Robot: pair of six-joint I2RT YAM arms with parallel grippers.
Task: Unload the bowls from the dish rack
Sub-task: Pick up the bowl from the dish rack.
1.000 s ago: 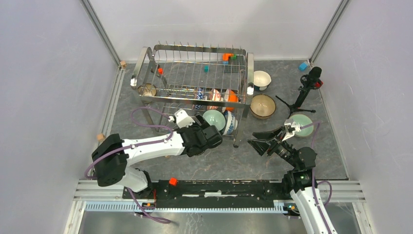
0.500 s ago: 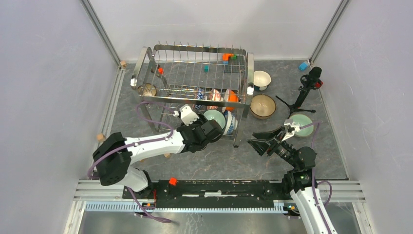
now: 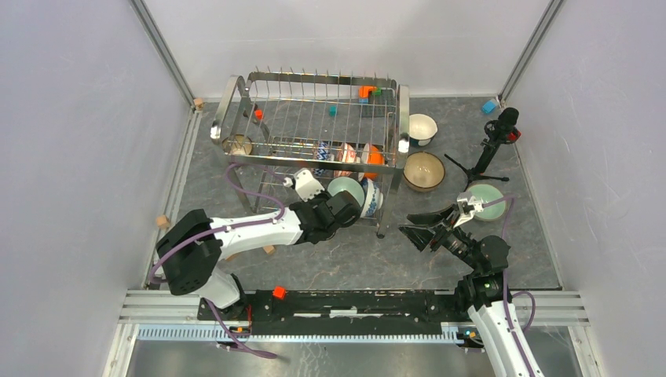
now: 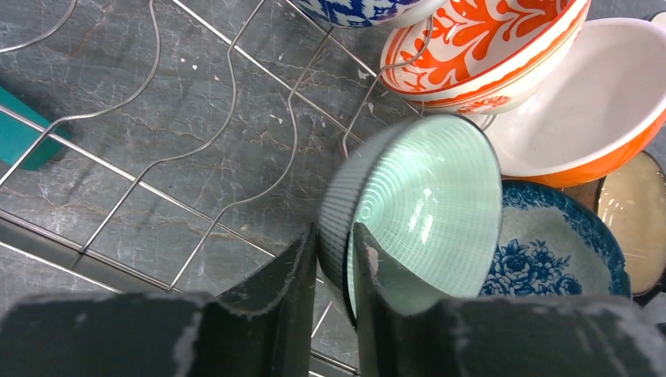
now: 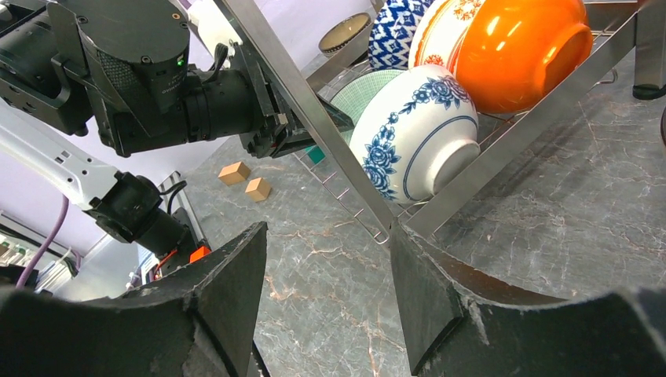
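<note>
The chrome dish rack point(image 3: 224, 106) stands at the back of the table. On its lower tier a pale green bowl point(image 4: 424, 196) stands on edge, and my left gripper point(image 4: 334, 236) is shut on its rim, one finger inside and one outside. In the top view that left gripper point(image 3: 347, 206) sits at the rack's front. Beside the pale green bowl lean a blue-patterned bowl point(image 4: 550, 259), an orange bowl point(image 4: 581, 118) and a red-patterned bowl point(image 4: 479, 39). My right gripper point(image 5: 327, 229) hangs open over bare table, right of the rack.
A white bowl point(image 3: 422, 128), a brown bowl point(image 3: 424, 170) and another pale green bowl point(image 3: 488, 200) sit on the table right of the rack. A black tripod stand point(image 3: 491, 145) is at the back right. Two wooden blocks point(image 5: 245, 181) lie under my left arm.
My left gripper has moved forward onto the pale green bowl's rim and its jaws have come together on it. The right arm has not moved.
</note>
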